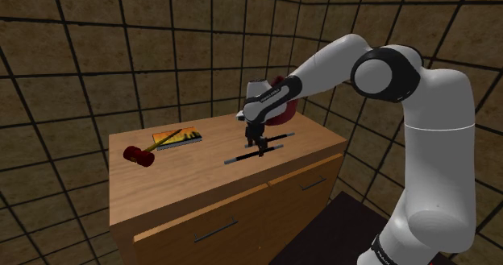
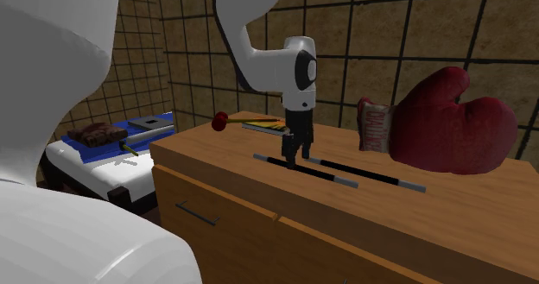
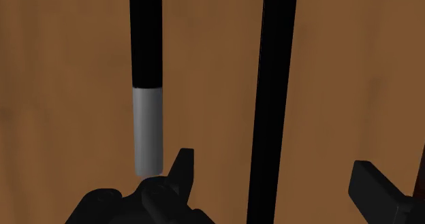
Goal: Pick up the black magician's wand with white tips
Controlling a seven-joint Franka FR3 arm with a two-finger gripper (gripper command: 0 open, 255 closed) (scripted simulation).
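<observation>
Two black wands with pale grey tips lie on the wooden dresser top (image 1: 161, 183). My gripper (image 1: 259, 149) (image 2: 291, 157) (image 3: 276, 178) reaches down to the nearer wand (image 1: 240, 157) (image 2: 332, 177), whose black shaft (image 3: 276, 86) runs between the fingers. The jaws are open; both fingers stand apart from the shaft and do not touch it. The other wand (image 1: 280, 134) (image 2: 380, 179) lies alongside, and its grey tip (image 3: 147, 131) ends just beside one finger (image 3: 180, 169).
A red boxing glove (image 2: 449, 123) (image 1: 282, 104) sits on the dresser behind the wands. A red-headed mallet (image 1: 139, 155) (image 2: 221, 122) and a flat book (image 1: 179, 136) lie at the far end. A low bed with blue items (image 2: 112, 148) stands beyond the dresser.
</observation>
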